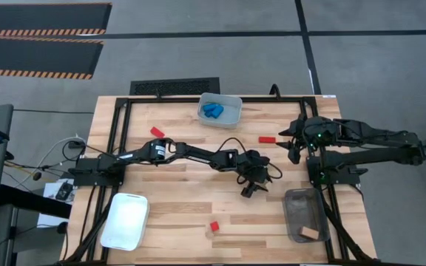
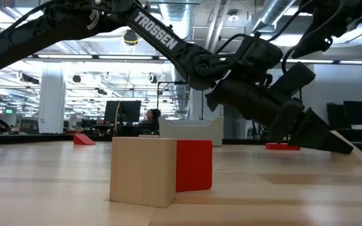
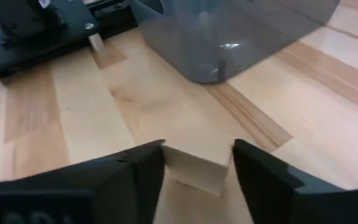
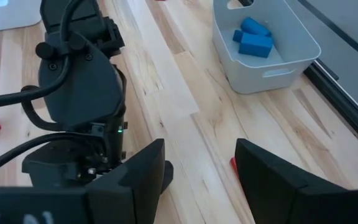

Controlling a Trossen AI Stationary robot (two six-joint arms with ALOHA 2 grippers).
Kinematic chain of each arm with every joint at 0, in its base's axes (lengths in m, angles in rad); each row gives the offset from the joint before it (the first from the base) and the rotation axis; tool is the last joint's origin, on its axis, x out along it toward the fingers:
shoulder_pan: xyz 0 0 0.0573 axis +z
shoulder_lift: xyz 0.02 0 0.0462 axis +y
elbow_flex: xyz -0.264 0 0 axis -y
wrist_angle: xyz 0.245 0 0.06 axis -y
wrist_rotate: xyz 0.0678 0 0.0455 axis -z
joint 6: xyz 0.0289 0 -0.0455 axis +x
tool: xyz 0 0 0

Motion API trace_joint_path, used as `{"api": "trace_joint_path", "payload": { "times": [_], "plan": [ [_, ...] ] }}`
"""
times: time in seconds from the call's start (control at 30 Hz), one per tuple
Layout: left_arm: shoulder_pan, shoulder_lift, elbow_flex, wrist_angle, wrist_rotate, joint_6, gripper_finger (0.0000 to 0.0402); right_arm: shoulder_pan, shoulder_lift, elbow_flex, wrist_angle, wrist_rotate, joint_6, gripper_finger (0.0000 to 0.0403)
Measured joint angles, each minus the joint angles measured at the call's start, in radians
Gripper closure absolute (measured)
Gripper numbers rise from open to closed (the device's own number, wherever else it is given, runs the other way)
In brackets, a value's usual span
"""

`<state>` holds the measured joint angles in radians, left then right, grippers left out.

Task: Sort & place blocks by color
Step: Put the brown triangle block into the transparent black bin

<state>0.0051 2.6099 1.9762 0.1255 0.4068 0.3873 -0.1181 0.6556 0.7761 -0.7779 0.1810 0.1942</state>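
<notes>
My left gripper (image 1: 248, 191) reaches to the table's middle and is shut on a tan block (image 3: 196, 167). The low view shows that gripper (image 2: 339, 144) slanting down above the wood. My right gripper (image 1: 294, 148) waits open at the right side, over a flat red block (image 1: 266, 139). In its wrist view the right gripper (image 4: 201, 163) faces the left arm. Another red block (image 1: 157, 132) lies far left. A red cube (image 2: 193, 164) and a tan cube (image 2: 144, 171) stand side by side near the near edge. Blue blocks (image 1: 213, 111) lie in the far bin. My left gripper pinches the tan block by two opposite side faces (image 3: 174, 163), one finger on each. The fingers slant down toward the table's right. The block's pale end (image 2: 347, 143) shows at the fingertips and looks lifted just clear of the table.
A pale bin (image 1: 220, 108) stands at the far edge. A dark grey bin (image 1: 304, 214) with one tan block (image 1: 311, 233) stands near right, just ahead of my left gripper. A white bin (image 1: 125, 220) is near left. Black frame rails (image 1: 324, 177) run along the table's sides.
</notes>
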Motion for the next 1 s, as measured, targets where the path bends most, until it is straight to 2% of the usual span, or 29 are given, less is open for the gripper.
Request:
{"api": "trace_joint_path", "payload": {
  "times": [0.13,0.37,0.47,0.63,0.7,0.83,1.0],
  "plan": [
    [0.000,0.000,0.000,0.004,0.000,0.015,0.0300,0.000,0.000,0.000,-0.002,0.000,0.000,0.0184],
    [-0.007,0.001,0.093,-0.012,-0.027,-0.056,0.0300,0.000,0.000,0.000,-0.024,0.000,0.000,0.0184],
    [-0.021,0.000,0.171,-0.104,-0.046,-0.028,0.0294,0.000,-0.001,0.000,-0.037,0.000,0.008,0.0184],
    [-0.053,0.000,0.313,-0.297,-0.262,0.089,0.0287,0.000,-0.003,0.000,-0.042,0.001,0.008,0.0184],
    [-0.061,0.000,0.340,-0.324,-0.308,0.113,0.0291,0.000,-0.009,0.000,-0.041,0.001,0.007,0.0184],
    [-0.075,0.000,0.365,-0.289,-0.286,0.111,0.0291,0.000,-0.018,0.000,-0.026,0.002,0.007,0.0184],
    [-0.101,0.004,0.369,-0.158,-0.148,0.044,0.0282,0.000,-0.017,0.000,-0.019,0.003,0.007,0.0184]
  ]
}}
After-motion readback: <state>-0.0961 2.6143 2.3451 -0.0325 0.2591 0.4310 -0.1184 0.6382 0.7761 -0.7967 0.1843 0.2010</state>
